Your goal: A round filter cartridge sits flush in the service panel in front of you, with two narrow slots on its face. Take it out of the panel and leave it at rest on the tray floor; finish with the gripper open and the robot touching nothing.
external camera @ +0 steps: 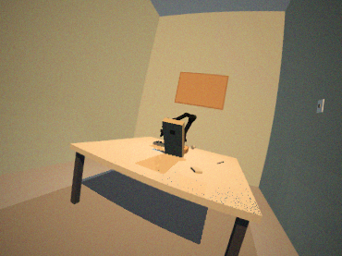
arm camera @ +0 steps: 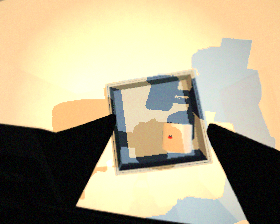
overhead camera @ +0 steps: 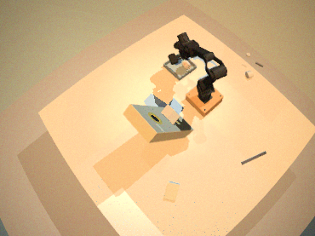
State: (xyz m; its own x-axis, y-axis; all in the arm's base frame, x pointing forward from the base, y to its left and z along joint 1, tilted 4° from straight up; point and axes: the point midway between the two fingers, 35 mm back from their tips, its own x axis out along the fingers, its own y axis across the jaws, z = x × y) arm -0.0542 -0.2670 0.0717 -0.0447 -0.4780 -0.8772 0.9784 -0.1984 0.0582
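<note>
Three camera viewpoints on one desk scene.
Top view looks steeply down from afar on the desk [overhead camera: 106, 112]; exterior view, low and distant, faces the desk corner; wrist view looks straight down, close, between its fingers onto the tray [arm camera: 116, 125], shared with top.

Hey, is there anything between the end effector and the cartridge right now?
Nothing. In the wrist view the open end effector hangs above the tray, and the cartridge lies on the tray floor with only air between them.
</note>
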